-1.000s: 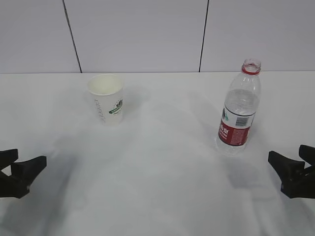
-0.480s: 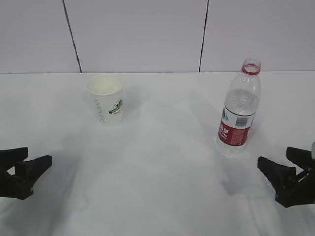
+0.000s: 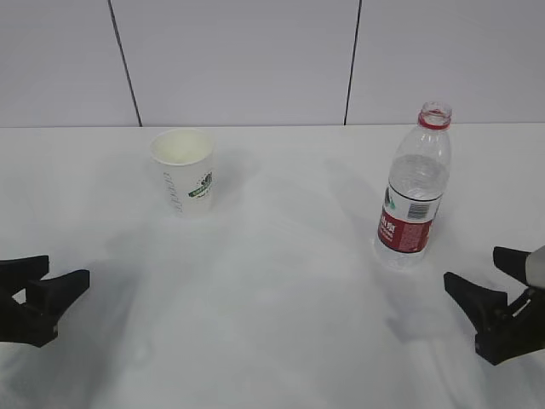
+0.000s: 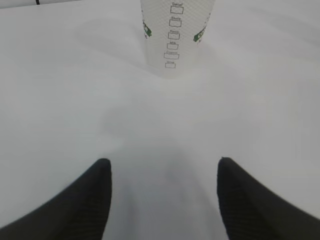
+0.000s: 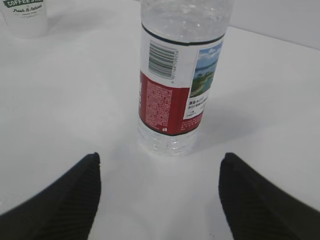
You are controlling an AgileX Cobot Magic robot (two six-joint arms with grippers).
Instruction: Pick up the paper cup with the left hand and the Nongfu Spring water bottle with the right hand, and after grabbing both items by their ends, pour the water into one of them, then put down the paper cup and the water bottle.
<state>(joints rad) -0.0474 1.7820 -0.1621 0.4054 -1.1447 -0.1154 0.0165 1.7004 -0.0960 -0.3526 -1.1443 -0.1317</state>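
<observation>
Matte black left hand point(image 3: 43, 285) with two wedge-shaped fingers point(image 4: 75, 210) tapering to blunt rounded tips, faint woven texture on finger surfaces, matching black right hand point(image 3: 490, 281) of thick angular wedges, silver-grey box corner at its 2 o'clock edge

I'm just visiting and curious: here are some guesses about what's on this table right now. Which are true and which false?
1. The paper cup stands upright on the table. True.
2. The Nongfu Spring water bottle has its cap on. False: the neck is open, no cap.
3. The left gripper holds the cup. False: it is open, apart from the cup.
4. The right gripper is open and empty, facing the bottle. True.
5. The bottle lies on its side. False: it stands upright.
</observation>
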